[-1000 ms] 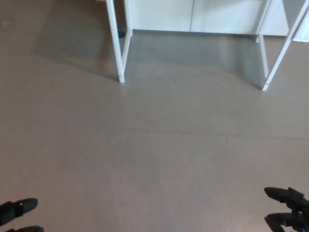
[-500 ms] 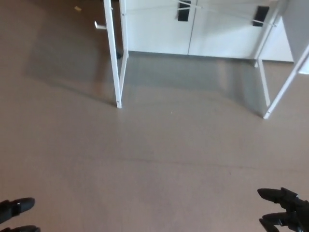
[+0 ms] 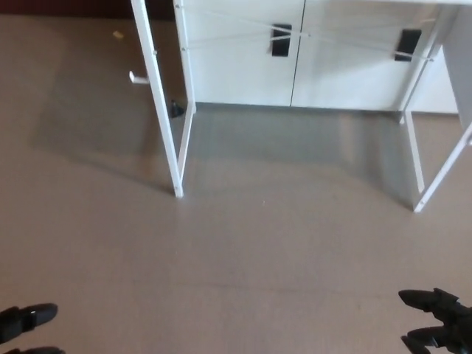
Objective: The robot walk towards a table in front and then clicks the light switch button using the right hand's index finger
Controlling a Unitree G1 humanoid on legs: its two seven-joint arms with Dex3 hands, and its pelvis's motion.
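Looking down at brown floor (image 3: pixel 243 251), and the white table (image 3: pixel 158 110) shows only as legs and frame across the top of the head view, its shadow spread over the floor beneath it. Behind the table stand white cabinet doors (image 3: pixel 295 66) with two black handles (image 3: pixel 281 39). No light switch button can be made out from here; the tabletop itself is out of sight. Well short of the table, at the bottom left corner, the left hand (image 3: pixel 26 323) pokes in, only the fingertips visible, so whether it is spread or closed I cannot tell. At the bottom right corner the right hand (image 3: pixel 439 324) hangs with fingers apart, holding nothing.
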